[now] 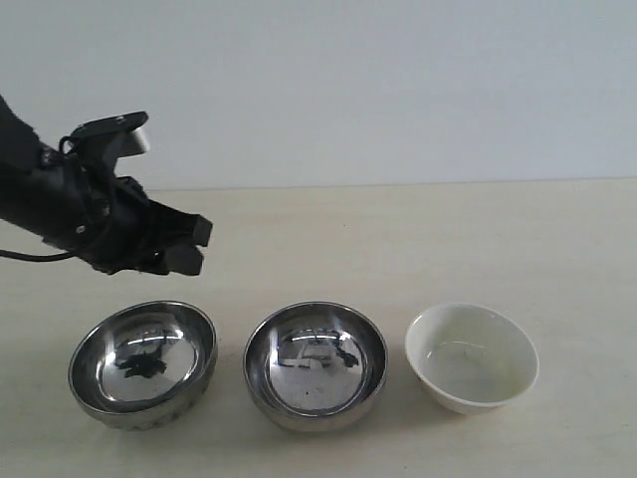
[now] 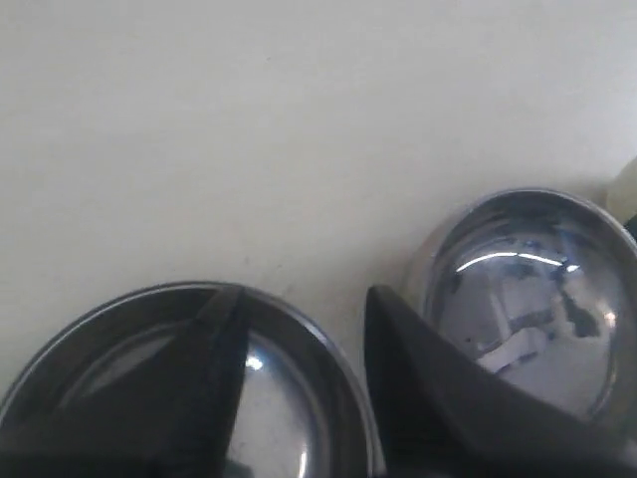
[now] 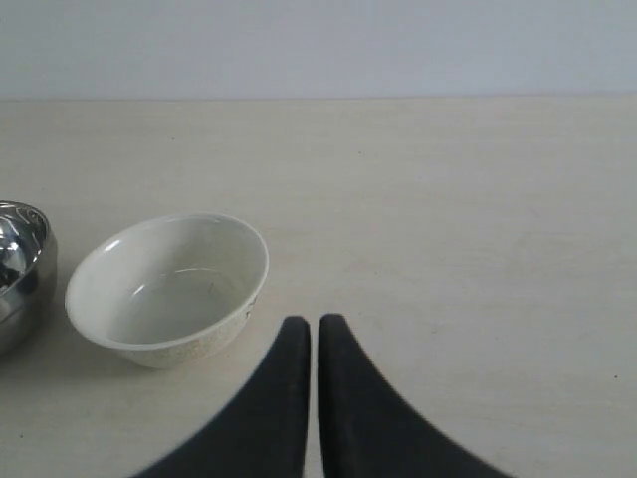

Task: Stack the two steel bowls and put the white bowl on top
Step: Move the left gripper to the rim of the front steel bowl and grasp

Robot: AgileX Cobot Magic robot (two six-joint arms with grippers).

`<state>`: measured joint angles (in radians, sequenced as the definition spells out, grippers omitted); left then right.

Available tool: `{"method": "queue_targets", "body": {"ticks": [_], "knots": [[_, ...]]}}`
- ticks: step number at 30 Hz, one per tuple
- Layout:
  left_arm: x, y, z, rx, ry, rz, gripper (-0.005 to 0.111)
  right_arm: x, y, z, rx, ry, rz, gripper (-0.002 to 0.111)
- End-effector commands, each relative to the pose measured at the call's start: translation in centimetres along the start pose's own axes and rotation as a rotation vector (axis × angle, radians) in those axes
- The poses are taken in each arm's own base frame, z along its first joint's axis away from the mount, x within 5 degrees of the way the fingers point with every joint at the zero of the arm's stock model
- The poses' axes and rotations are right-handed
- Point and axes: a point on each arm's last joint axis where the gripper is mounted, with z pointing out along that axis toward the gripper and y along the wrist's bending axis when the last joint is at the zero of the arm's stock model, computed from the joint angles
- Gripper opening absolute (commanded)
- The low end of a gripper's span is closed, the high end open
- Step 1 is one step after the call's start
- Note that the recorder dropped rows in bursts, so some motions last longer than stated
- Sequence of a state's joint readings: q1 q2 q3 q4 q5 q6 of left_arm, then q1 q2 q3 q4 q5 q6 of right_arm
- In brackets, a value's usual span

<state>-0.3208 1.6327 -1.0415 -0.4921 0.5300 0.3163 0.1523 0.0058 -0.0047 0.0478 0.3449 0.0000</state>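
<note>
- The pale table (image 1: 418, 229) carries all three bowls in one row along its near edge. Each stands upright and apart from its neighbour.
- Taking the exterior view as a dial centred on the middle bowl, the black left arm (image 1: 60, 199) comes in from about 10 o'clock. The left gripper (image 1: 194, 244) hangs in the air above and behind the bowl at 9 o'clock, touching nothing.
- Its jaws are spread with nothing between them. In the left wrist view one finger shows over the inside of that bowl and the other just outside its rim, so it looks lined up to take the rim.
- The left steel bowl (image 1: 144, 363) sits at 9 o'clock and the middle steel bowl (image 1: 316, 363) at the dial's centre. They are close together with a narrow strip of table between them.
- Neither is nested in the other, so the first stacking step is not yet done.
- The white bowl (image 1: 471, 357) stands at 3 o'clock, empty and just beside the middle steel bowl. Putting it on top is also left to do.
- The right gripper (image 3: 314, 324) appears only in its own wrist view. Its jaws are pressed together on nothing, pointing past the white bowl.
- By my judgement the task is at its start: one steel bowl must be lifted into the other, then the white bowl placed on top.
</note>
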Motion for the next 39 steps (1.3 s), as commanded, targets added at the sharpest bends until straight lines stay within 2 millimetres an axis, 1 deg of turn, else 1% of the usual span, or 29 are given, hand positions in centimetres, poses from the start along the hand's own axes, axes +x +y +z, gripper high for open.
{"method": "queue_targets", "body": {"ticks": [1,3,8,11,17,24,29,39], "knots": [[1.5,2.3,-0.8,-0.046,0.012,-0.068,0.037,0.1,0.0,0.0,0.006,-0.004,-0.005,0.000],[2.2,3.3,-0.8,-0.067,0.027,-0.087,0.037,0.1,0.0,0.0,0.006,-0.004,-0.005,0.000],[3.6,4.9,-0.7,-0.108,0.068,-0.101,0.037,0.1,0.0,0.0,0.006,-0.004,-0.005,0.000],[4.0,5.2,-0.6,-0.129,0.074,-0.080,0.037,0.1,0.0,0.0,0.006,-0.004,-0.005,0.000],[3.9,5.5,-0.8,-0.169,0.059,-0.064,0.037,0.1,0.0,0.0,0.006,-0.004,-0.005,0.000],[4.3,6.3,-1.0,-0.255,0.100,-0.077,0.037,0.1,0.0,0.0,0.006,-0.004,-0.005,0.000],[4.4,6.3,-1.0,-0.255,0.113,-0.085,0.037,0.1,0.0,0.0,0.006,-0.004,-0.005,0.000],[5.9,7.1,1.6,-0.261,0.186,-0.110,0.037,0.1,0.0,0.0,0.006,-0.004,-0.005,0.000]]}}
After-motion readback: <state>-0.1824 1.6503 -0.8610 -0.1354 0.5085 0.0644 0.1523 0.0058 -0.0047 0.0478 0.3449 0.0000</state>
